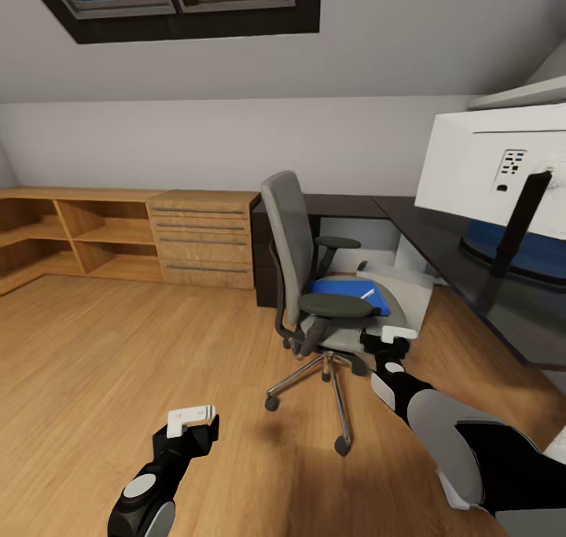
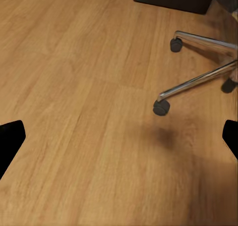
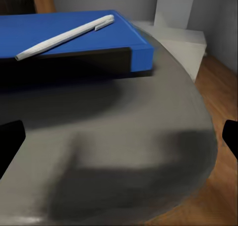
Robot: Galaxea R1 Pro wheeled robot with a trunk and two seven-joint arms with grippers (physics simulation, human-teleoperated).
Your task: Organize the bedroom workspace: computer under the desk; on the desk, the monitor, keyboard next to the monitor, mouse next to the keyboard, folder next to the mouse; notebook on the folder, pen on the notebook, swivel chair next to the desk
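Observation:
The swivel chair [image 1: 292, 242] stands on the wood floor beside the black-topped desk [image 1: 440, 234], its grey back to the left. On its seat [image 3: 129, 151] lies the blue folder [image 1: 344, 293] [image 3: 59, 30], with the white pen [image 1: 367, 293] [image 3: 64, 36] resting on top. The monitor [image 1: 479, 167] stands on the desk at the right, white back facing me. My right gripper [image 1: 391, 338] [image 3: 119, 141] is open at the seat's front edge, a short way from the folder. Over bare floor, my left gripper [image 1: 192, 417] [image 2: 119, 141] hangs open and empty.
Light wooden shelving [image 1: 79, 234] and a drawer unit [image 1: 206, 238] line the back wall. A pale grey box [image 1: 397, 277] sits under the desk behind the chair. The chair's chrome spokes and casters [image 2: 161, 107] spread over the floor. Open floor lies to the left.

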